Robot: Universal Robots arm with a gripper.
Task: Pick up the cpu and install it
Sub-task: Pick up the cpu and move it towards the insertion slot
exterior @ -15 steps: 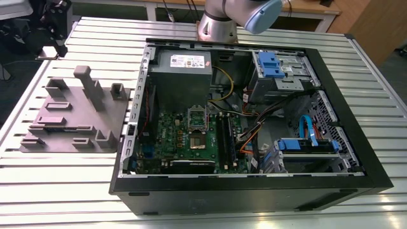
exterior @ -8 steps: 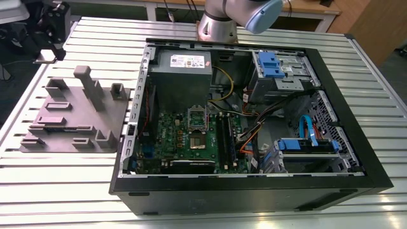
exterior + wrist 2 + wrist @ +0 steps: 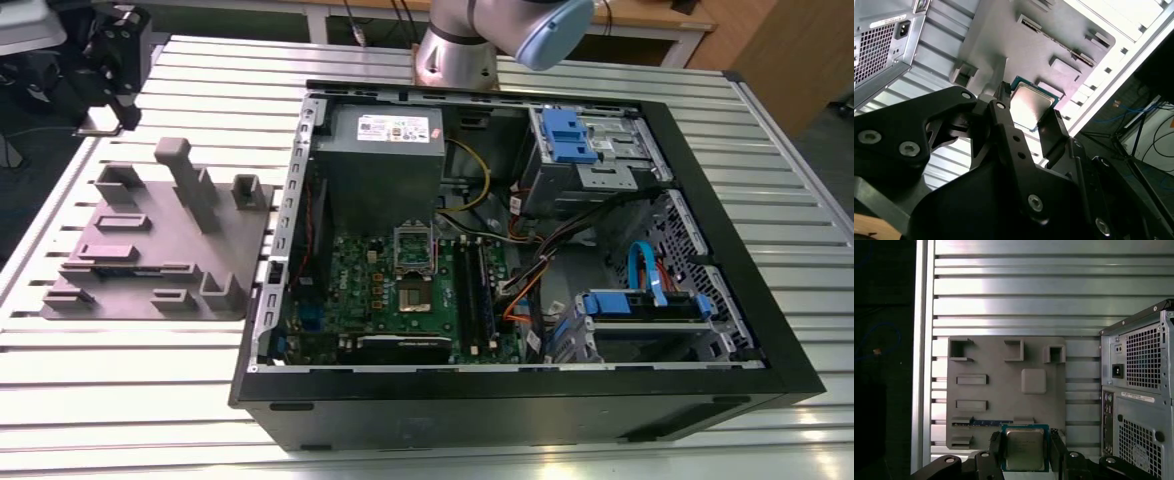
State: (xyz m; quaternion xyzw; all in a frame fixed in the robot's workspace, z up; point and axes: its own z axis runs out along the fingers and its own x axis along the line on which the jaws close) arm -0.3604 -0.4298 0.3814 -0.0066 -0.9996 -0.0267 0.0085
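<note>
In both wrist views the gripper [image 3: 1025, 457] has its two black fingers [image 3: 995, 454] clamped on opposite edges of the cpu [image 3: 1025, 445]. It holds the chip above one edge of the grey moulded tray [image 3: 1004, 390], with the silvery top plate showing. The open computer case [image 3: 561, 330] lies just beside the tray on the slatted aluminium table [image 3: 134, 400]. Its shiny socket frame [image 3: 412, 262] sits on the green motherboard [image 3: 360, 290], well apart from the tray.

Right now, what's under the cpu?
In the first wrist view, the cpu, held in the gripper, has the grey tray beneath it. The tray patch straight behind the cpu is covered.
</note>
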